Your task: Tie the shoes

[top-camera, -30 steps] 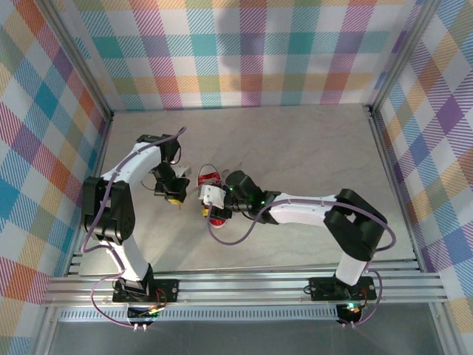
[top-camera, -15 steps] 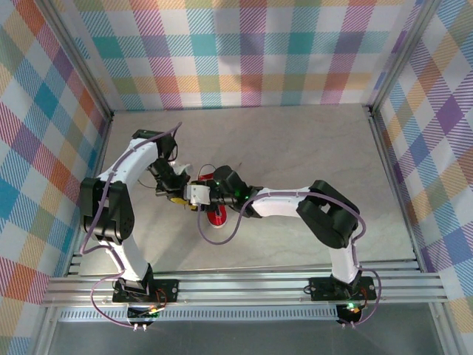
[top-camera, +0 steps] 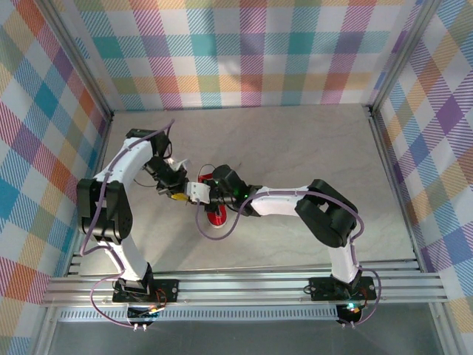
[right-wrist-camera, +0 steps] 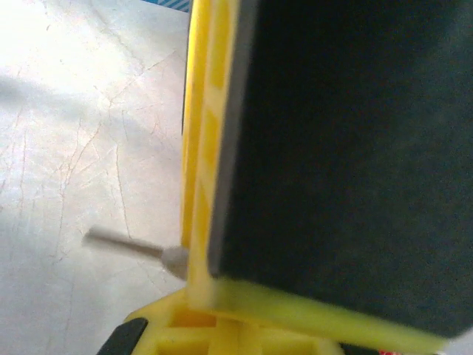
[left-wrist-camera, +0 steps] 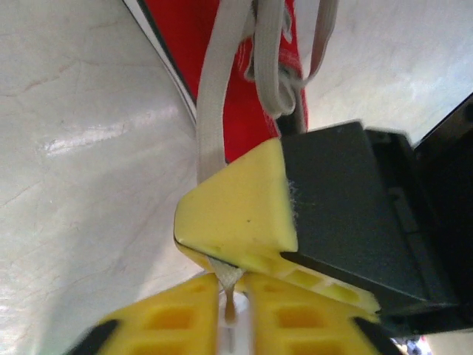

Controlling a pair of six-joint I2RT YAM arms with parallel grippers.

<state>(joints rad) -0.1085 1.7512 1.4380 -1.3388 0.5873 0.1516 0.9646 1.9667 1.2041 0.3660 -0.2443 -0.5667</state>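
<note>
The plaid left wall [top-camera: 44, 133] stands well apart from the left end effector [top-camera: 174, 195]. Its yellow fingers sit a sliver apart around a whitish lace [left-wrist-camera: 211, 118]; whether they grip it I cannot tell. Touching it on the right, the right end effector [top-camera: 194, 191] is pressed together on a lace end [right-wrist-camera: 126, 242]. Just right and nearer, the red sneaker [top-camera: 217, 216] lies mid-table, a purple cable [top-camera: 211, 235] looping round its near side. Open table [top-camera: 318, 148] stretches right and far to the walls.

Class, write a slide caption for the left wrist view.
Whitish-grey lace trails from the red canvas sneaker down between the left claw's yellow fingers.
</note>
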